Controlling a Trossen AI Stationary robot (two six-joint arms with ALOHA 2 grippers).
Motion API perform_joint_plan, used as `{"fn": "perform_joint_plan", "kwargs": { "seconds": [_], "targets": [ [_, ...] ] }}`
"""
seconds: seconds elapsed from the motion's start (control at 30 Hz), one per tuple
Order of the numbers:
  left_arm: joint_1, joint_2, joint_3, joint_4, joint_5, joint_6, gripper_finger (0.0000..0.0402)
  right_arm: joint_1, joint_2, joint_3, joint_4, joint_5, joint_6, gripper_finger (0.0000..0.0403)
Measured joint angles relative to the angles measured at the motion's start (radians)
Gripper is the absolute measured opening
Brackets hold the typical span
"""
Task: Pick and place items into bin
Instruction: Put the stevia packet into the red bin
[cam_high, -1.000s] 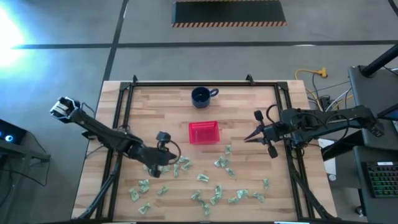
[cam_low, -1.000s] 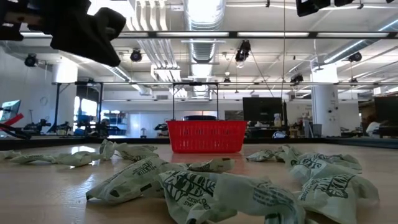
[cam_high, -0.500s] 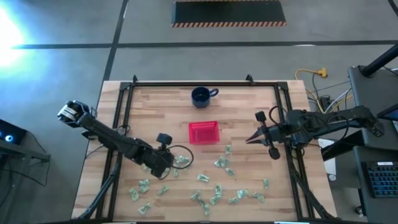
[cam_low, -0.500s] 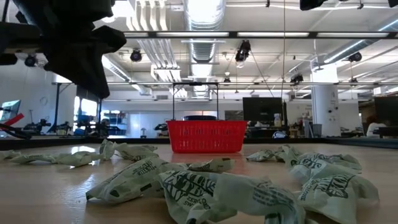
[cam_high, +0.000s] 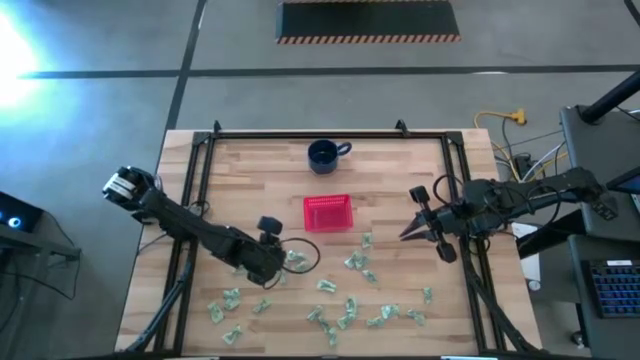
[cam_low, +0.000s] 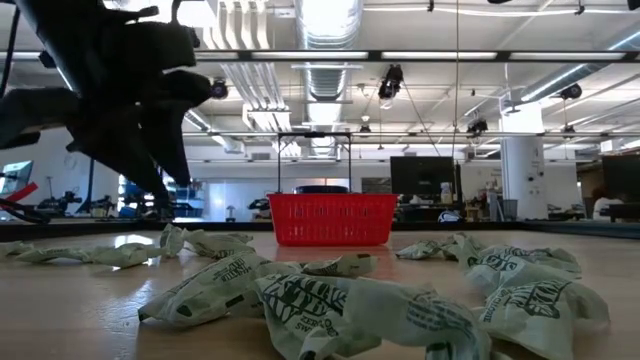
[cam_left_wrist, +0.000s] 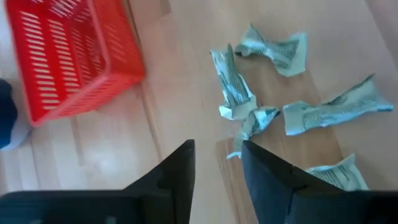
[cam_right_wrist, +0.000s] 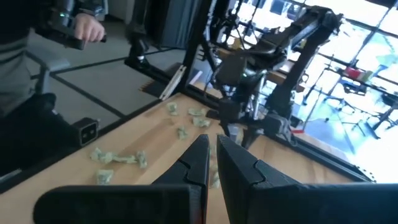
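The red bin (cam_high: 328, 212) stands on the table's middle, its basket wall also showing in the left wrist view (cam_left_wrist: 68, 56). Several pale green crumpled items (cam_high: 345, 305) lie spread over the near half of the table. My left gripper (cam_left_wrist: 217, 152) hovers open just left of the bin's near side, fingers pointing down at a knotted item (cam_left_wrist: 239, 102) lying flat on the wood; nothing is between the fingers. My right gripper (cam_high: 404, 235) hangs shut above the table's right side, clear of everything.
A dark blue mug (cam_high: 322, 153) stands beyond the bin near the far edge. More items (cam_low: 350, 300) lie close to the near edge. A black frame rail (cam_high: 200, 190) runs along each table side. A person's hand (cam_right_wrist: 87, 25) shows beyond the table.
My left gripper has come down and its fingers have parted. My right gripper has drifted a little toward the near edge. No item has moved.
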Motion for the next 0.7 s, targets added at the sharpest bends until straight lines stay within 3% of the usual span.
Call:
{"fn": "perform_joint_plan", "kwargs": {
  "seconds": [0.2, 0.7],
  "targets": [
    [0.01, 0.045, 0.004, 0.019, 0.004, 0.01, 0.012, 0.022, -0.002, -0.024, 0.019, 0.003, -0.004, 0.0022],
    [0.07, 0.101, 0.004, 0.053, 0.148, 0.028, 0.012, 0.046, -0.002, -0.072, 0.053, 0.003, 0.012, 0.0022]
  ]
}}
